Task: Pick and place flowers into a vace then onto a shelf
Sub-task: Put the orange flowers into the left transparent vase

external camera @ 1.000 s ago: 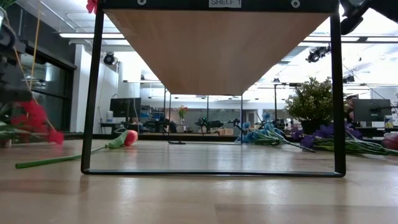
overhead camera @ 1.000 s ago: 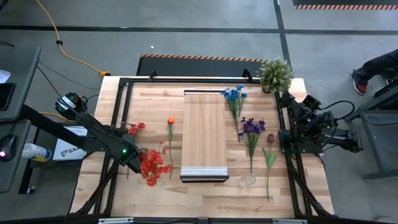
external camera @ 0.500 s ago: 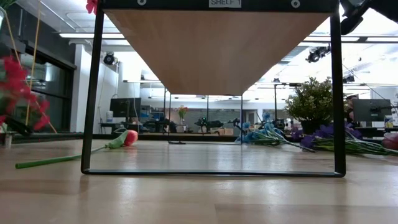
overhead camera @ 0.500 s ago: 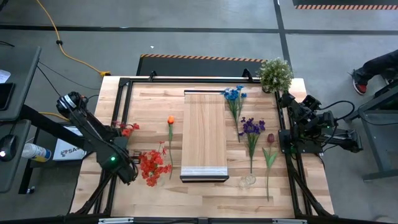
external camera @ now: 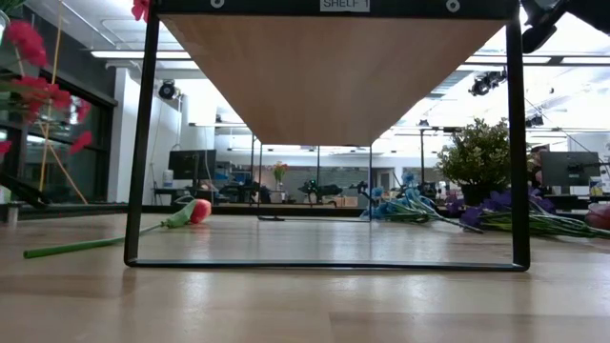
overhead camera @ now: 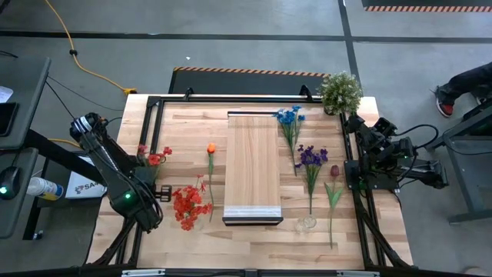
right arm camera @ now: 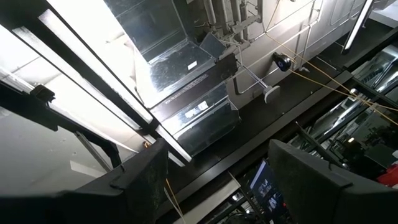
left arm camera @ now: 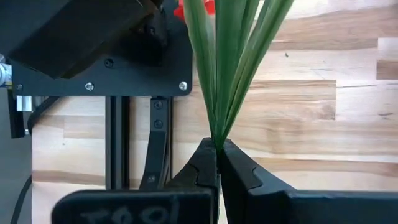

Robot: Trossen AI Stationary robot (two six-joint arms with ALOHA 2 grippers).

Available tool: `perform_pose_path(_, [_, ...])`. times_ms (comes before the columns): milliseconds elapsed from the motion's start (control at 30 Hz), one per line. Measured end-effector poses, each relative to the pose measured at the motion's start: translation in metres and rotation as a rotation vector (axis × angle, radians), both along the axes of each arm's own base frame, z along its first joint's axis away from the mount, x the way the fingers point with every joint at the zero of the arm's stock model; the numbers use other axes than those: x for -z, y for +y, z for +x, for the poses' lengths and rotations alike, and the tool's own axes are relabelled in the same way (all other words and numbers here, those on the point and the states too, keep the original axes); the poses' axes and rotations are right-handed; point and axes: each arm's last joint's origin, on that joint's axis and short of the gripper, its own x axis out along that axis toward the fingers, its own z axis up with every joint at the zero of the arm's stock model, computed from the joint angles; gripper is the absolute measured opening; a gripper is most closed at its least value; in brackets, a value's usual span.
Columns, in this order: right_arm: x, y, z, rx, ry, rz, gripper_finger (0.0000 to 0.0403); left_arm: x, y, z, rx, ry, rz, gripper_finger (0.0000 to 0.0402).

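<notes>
While you are scanning from the left edge of the worktop (overhead camera: 254,238), the left pincer (left arm camera: 217,154) is sitting clamped shut on the thin green stems of a red flower spray (overhead camera: 154,157), gripping low so the heads are hanging free above the planks. A second red bunch (overhead camera: 184,206) and an orange bloom (overhead camera: 211,148) are lying flat beside it. The shelf (overhead camera: 252,165), a long smooth plank of pale wood on a black frame, is standing raised at the middle. Blue flowers (overhead camera: 289,117), purple flowers (overhead camera: 311,157) and a dark-red bud (overhead camera: 334,171) are lying to its right, near a small clear vase (overhead camera: 306,223). Your right pincer (right arm camera: 217,180) is waiting at the right edge, fingers spread wide and holding nothing.
</notes>
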Motion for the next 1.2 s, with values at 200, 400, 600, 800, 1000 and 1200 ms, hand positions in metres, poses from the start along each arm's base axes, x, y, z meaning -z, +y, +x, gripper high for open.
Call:
perform_pose_path(200, [0.0, 0.0, 0.0, 0.0, 0.0, 0.0, 0.0267, 0.0, 0.0, 0.0, -0.005, 0.018, -0.013, 0.0035])
perform_pose_path(400, [0.0, 0.0, 0.0, 0.0, 0.0, -0.001, 0.0268, -0.003, -0.002, 0.0, 0.02, 0.038, -0.045, 0.0035])
perform_pose_path(600, [0.0, 0.0, 0.0, 0.0, 0.0, -0.001, 0.0266, -0.02, -0.008, 0.003, 0.082, 0.018, -0.111, 0.0035])
perform_pose_path(800, [0.0, 0.0, 0.0, -0.001, 0.0, -0.001, 0.0268, -0.035, -0.012, 0.006, 0.115, -0.014, -0.165, 0.0035])
perform_pose_path(1000, [0.0, 0.001, 0.0, -0.014, 0.003, -0.016, 0.0268, -0.038, -0.02, -0.005, 0.11, -0.044, -0.162, 0.0035])
perform_pose_path(1200, [0.0, 0.001, 0.0, -0.015, 0.003, -0.017, 0.0266, -0.038, -0.029, -0.019, 0.12, -0.026, -0.184, 0.0035])
